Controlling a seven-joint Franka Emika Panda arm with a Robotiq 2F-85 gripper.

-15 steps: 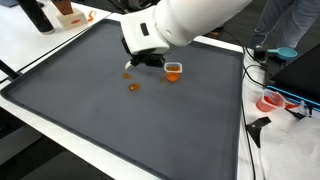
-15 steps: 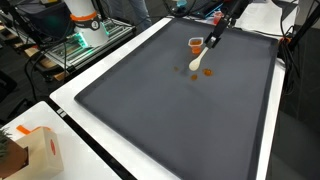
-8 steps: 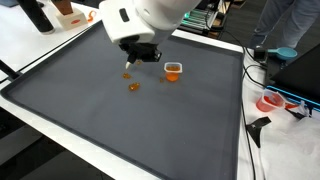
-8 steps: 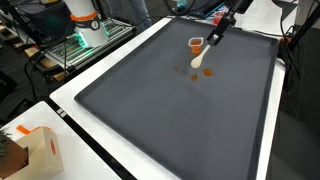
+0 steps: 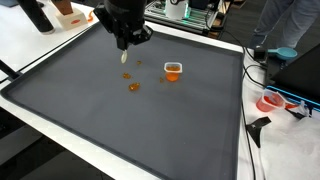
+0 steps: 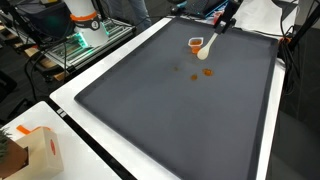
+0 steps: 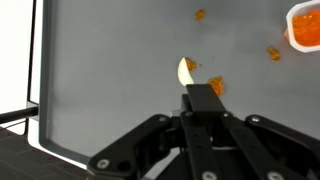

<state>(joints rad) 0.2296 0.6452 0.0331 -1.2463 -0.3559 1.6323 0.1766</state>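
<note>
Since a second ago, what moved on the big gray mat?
The gripper, still shut on the white spoon, rose and drew away from the orange cup, lifting the spoon higher above the mat. The cup and the spilled orange bits stayed put.

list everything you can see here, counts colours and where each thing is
mat: one, dark grey, covers most of one table
table: two, white, side by side with a gap between, one shows as a border around the mat
cup: one, small, orange inside, upright on the mat near its far edge
orange bits: four in the wrist view, orange, scattered on the mat near the cup and spoon
spoon: one, white, held in the gripper, bowl pointing down, looks lifted off the mat
cardboard box: one, brown and white, on the other table, outside the mat
gripper: one, black, shut on the spoon, above the mat beside the cup
</note>
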